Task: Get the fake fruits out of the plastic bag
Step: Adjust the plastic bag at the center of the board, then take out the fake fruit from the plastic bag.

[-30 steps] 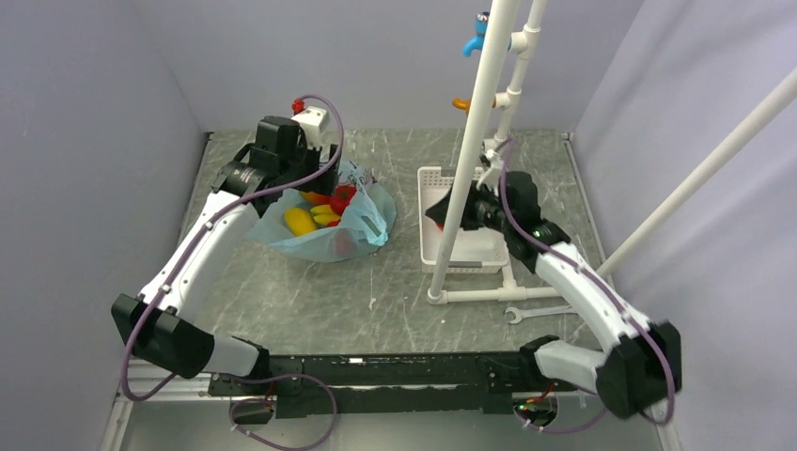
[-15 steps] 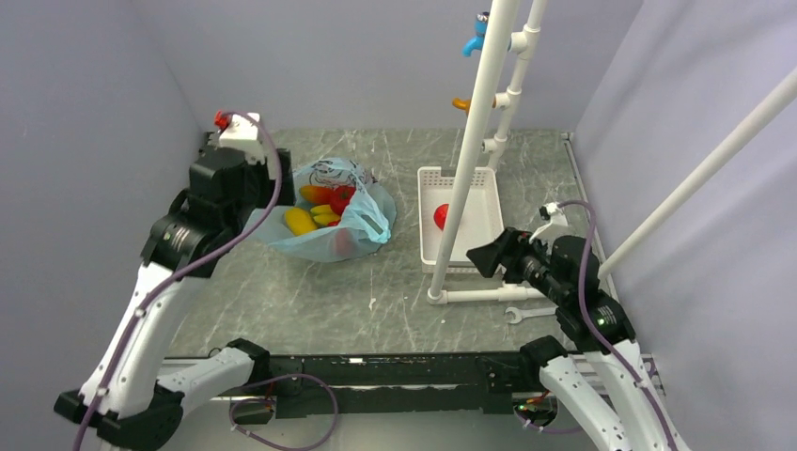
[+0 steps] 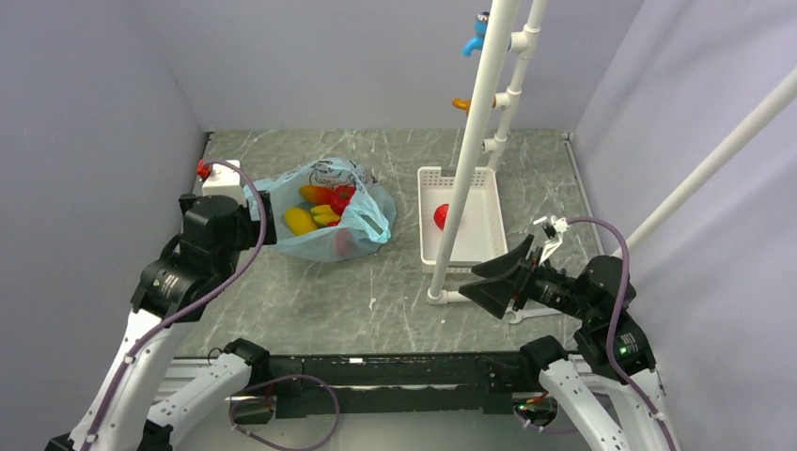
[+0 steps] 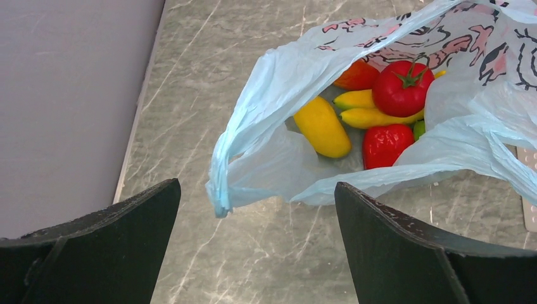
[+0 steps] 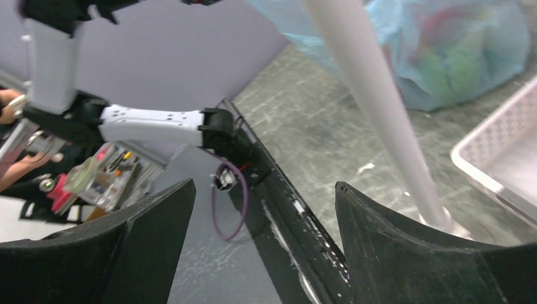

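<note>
The light-blue plastic bag (image 3: 362,230) lies open on the table's left half, holding several fake fruits: a yellow piece (image 3: 299,221) and a red tomato (image 3: 342,197) among them. The left wrist view looks into the bag (image 4: 272,82): tomato (image 4: 403,87), yellow piece (image 4: 322,126), bananas (image 4: 373,117), red piece (image 4: 387,144), a sliver of green (image 4: 419,129). One red fruit (image 3: 437,215) lies in the white basket. My left gripper (image 3: 266,214) (image 4: 256,187) hangs open just left of the bag's mouth, holding nothing. My right gripper (image 3: 470,280) (image 5: 265,185) is open and empty, near the rack's foot.
A white slotted basket (image 3: 489,246) stands right of the bag. A white pipe rack (image 3: 470,150) rises around it, with blue and orange hooks up high (image 3: 475,39). A wrench (image 3: 540,312) lies by the rack's base. Walls close in left, back and right.
My left arm has drawn back from over the bag toward the near left. My right arm has pulled away from the basket to the near right, leaving the red fruit there.
</note>
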Robot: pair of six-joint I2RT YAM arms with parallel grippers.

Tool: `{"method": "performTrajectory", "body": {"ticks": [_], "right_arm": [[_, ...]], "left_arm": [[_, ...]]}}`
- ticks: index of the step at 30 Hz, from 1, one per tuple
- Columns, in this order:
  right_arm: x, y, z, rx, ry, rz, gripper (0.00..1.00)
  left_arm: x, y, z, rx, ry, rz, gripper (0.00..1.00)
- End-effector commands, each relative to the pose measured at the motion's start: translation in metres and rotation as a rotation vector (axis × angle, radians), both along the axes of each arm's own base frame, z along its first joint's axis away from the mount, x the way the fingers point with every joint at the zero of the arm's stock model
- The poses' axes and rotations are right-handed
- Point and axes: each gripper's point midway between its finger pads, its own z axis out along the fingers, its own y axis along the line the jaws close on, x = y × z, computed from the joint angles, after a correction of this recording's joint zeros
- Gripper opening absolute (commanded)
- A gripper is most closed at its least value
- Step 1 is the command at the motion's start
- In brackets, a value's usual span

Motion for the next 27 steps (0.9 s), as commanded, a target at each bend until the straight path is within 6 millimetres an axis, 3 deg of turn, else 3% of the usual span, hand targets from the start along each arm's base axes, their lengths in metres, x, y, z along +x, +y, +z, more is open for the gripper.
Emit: {"method": "performTrajectory", "body": {"ticks": [1,5,8,11,14,19,23,26,27], "right_arm": [[-0.023,0.011,0.046,0.093,-0.118,0.159,0.85],[-0.019,0.015,0.052,0.079,-0.136,0.191,0.85],[-0.018,0.018,0.062,0.089,-0.156,0.211,0.85],[-0.017,0.023,0.069,0.115,-0.152,0.245,0.85],[-0.011,0.037,0.070,0.116,-0.131,0.270,0.85],[-0.019,0.100,0.060,-0.053,-0.163,0.299,0.85],[-0.037,0.152,0.076,-0.114,-0.272,0.305,0.86],[-0.018,0.190,0.071,-0.209,-0.307,0.210,0.77],[-0.001,0.202,0.060,-0.269,-0.302,0.131,0.73]], "left_arm": [[0.003,0.008,0.000,0.005,-0.035,0.049,0.99],[0.015,0.006,-0.013,0.016,-0.028,0.051,0.90],[0.025,0.002,-0.014,0.001,-0.045,0.043,0.77],[0.034,-0.003,-0.010,-0.012,-0.071,0.020,0.56],[0.039,-0.007,-0.009,-0.020,-0.079,0.006,0.28],[0.040,-0.020,-0.011,-0.057,-0.075,-0.054,0.01],[0.032,-0.030,-0.018,-0.095,-0.059,-0.113,0.00],[0.023,-0.036,-0.027,-0.108,-0.038,-0.163,0.00],[0.019,-0.033,-0.029,-0.111,-0.034,-0.153,0.00]]}}
